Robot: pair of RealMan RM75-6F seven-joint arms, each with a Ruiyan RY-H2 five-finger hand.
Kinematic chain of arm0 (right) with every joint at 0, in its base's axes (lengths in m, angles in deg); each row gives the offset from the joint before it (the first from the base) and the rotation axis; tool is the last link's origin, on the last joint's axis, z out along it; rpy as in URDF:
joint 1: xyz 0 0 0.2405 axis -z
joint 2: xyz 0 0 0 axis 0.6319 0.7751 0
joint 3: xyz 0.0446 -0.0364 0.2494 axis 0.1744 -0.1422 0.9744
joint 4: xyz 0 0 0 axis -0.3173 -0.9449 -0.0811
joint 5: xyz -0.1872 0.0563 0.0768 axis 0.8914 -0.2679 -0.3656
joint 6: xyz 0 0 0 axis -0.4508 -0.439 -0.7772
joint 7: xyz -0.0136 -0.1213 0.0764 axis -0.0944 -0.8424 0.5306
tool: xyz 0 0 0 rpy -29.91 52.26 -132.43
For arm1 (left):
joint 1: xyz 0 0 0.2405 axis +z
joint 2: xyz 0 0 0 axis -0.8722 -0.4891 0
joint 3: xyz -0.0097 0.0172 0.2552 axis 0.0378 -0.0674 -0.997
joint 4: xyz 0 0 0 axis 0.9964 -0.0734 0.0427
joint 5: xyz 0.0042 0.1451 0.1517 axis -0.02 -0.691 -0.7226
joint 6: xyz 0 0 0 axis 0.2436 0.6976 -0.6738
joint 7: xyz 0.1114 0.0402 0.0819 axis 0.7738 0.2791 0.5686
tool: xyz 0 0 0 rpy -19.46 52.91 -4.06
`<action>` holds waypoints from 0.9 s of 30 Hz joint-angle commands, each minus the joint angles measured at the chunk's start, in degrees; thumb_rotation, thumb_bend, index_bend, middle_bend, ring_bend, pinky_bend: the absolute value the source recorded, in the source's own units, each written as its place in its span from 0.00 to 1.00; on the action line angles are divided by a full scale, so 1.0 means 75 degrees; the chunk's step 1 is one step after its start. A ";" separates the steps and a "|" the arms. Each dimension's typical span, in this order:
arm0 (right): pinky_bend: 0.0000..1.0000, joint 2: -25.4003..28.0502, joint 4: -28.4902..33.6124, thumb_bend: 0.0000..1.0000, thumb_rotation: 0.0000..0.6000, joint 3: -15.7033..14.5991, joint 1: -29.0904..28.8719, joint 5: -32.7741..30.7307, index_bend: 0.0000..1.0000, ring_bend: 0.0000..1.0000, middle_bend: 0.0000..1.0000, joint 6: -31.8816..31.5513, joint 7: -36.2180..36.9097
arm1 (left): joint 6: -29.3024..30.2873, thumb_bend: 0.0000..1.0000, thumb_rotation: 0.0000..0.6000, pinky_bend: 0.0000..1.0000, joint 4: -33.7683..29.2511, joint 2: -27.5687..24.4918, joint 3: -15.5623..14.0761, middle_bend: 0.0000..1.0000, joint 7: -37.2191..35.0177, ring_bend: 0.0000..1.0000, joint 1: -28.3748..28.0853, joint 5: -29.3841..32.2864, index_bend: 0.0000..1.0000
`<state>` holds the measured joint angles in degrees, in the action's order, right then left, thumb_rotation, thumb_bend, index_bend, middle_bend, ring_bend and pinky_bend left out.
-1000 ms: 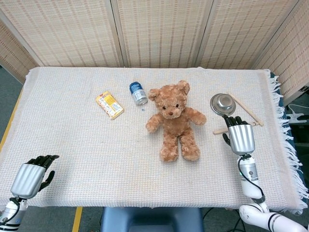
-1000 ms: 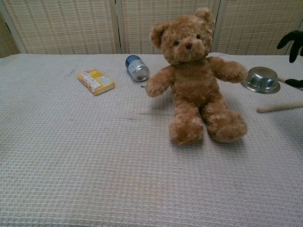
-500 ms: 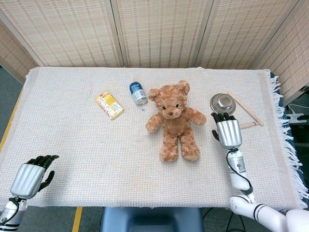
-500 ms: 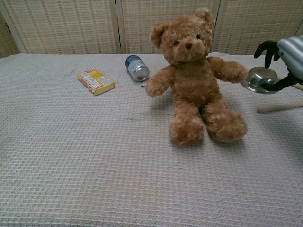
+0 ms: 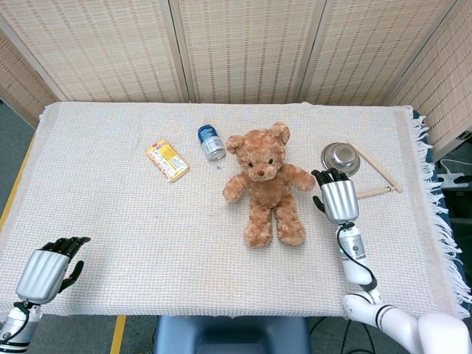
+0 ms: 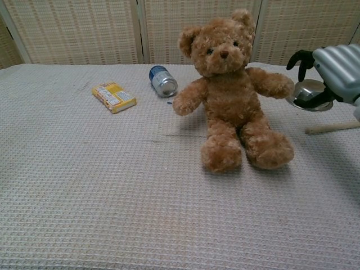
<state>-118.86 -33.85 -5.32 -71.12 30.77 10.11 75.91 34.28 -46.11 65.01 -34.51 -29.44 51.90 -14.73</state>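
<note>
A brown teddy bear [image 5: 264, 183] [image 6: 230, 93] sits upright in the middle of the table. My right hand [image 5: 335, 197] [image 6: 329, 76] hovers just right of the bear's outstretched arm, fingers apart and holding nothing, in front of a small steel bowl [image 5: 340, 156] [image 6: 306, 90]. My left hand [image 5: 50, 268] hovers over the table's near left corner, fingers loosely curled with nothing in them; the chest view does not show it.
A blue can [image 5: 211, 141] [image 6: 162, 81] lies on its side left of the bear's head. A yellow packet [image 5: 167, 160] [image 6: 114, 97] lies further left. Wooden sticks [image 5: 375, 167] [image 6: 332, 127] lie by the bowl. A woven cloth [image 5: 110, 214] covers the table; fringe hangs at the right edge.
My right hand has moved left and slightly forward, from beside the sticks to close by the bear's arm. The left hand and all objects stayed put.
</note>
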 commanded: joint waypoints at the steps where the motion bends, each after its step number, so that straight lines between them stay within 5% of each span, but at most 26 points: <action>1: 0.49 -0.0227 -0.0393 0.07 1.00 -0.0008 -0.0158 0.0007 0.33 0.30 0.46 -0.0011 0.0276 | -0.0005 0.44 1.00 0.56 0.0002 -0.0001 -0.0008 0.35 0.0004 0.36 -0.0003 -0.0011 0.27; 27: 0.44 -0.1257 -0.2514 0.07 1.00 0.0030 -0.0880 -0.0179 0.32 0.24 0.41 0.0049 0.1387 | -0.0018 0.44 1.00 0.56 -0.0019 0.0002 -0.0050 0.35 0.0033 0.36 -0.0013 -0.0085 0.27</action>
<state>-127.45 -51.39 -5.25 -77.11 29.77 10.08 85.65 34.14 -46.26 65.03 -34.89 -29.18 51.81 -15.37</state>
